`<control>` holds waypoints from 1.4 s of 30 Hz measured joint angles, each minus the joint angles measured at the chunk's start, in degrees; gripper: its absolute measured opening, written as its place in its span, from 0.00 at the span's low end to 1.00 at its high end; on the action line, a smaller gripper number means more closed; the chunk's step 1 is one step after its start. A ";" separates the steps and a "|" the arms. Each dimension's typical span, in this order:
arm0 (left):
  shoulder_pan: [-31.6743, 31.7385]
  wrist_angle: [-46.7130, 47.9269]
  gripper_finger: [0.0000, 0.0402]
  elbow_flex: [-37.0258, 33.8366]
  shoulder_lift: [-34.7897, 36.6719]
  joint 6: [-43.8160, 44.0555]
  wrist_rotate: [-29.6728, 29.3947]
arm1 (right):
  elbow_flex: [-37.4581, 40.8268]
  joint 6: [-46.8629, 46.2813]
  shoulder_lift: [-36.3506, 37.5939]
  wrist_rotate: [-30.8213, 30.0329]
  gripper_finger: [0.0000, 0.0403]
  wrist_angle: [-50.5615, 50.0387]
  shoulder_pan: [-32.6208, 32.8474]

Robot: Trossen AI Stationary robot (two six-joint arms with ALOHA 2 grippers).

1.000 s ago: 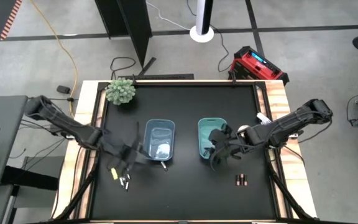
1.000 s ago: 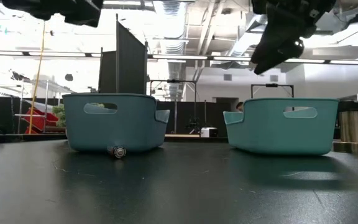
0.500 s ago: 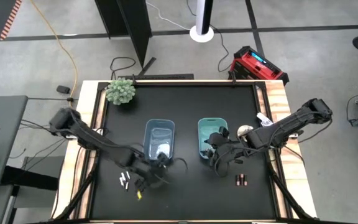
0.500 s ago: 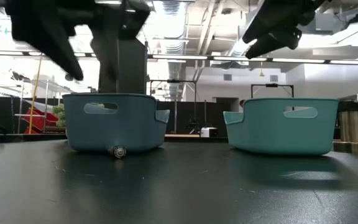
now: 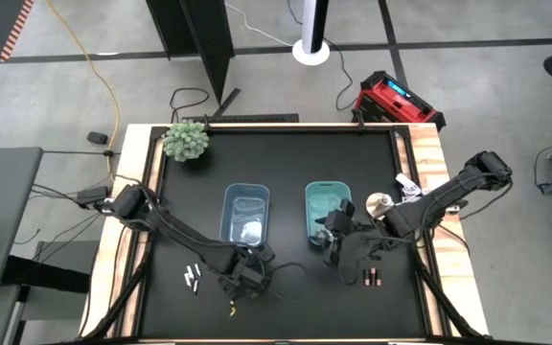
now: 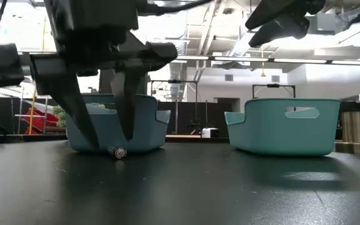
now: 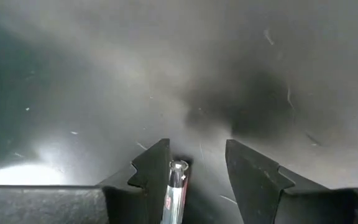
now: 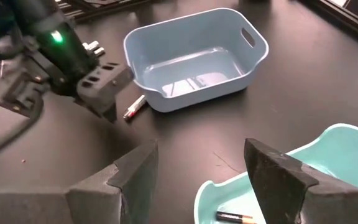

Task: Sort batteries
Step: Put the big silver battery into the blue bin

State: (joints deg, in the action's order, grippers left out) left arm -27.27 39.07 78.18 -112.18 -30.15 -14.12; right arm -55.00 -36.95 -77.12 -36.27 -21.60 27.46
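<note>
A whitish-silver battery with a red-marked end lies flat on the black table, just in front of the blue bin; the right wrist view shows the battery too. My left gripper is open and low over it, a finger on each side. More silver batteries lie to its left, and dark ones near the right arm. My right gripper is open and hovers at the near edge of the teal bin, which holds a dark battery. My left gripper comes from above, pointing down, with its fingers along the silver battery. The battery lies on the table close against the inner side of one finger. I cannot tell whether that finger touches it.
A small potted plant stands at the far left corner. A pale round object sits by the right edge. The two bins stand side by side mid-table with a gap between them. Bare table stretches along the near edge.
My left gripper has swung from the table's left side toward the right and the near edge, past the loose silver batteries, and come down to the table in front of the blue bin. It now stands astride the battery there.
</note>
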 joint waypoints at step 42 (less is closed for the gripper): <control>4.84 3.46 0.38 0.20 -2.64 -0.66 1.50 | 0.00 -0.06 -0.02 0.00 0.63 2.48 -0.04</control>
State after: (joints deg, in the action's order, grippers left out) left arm -22.43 42.53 78.38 -114.82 -30.81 -12.62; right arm -55.00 -37.01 -77.14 -36.27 -19.12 27.42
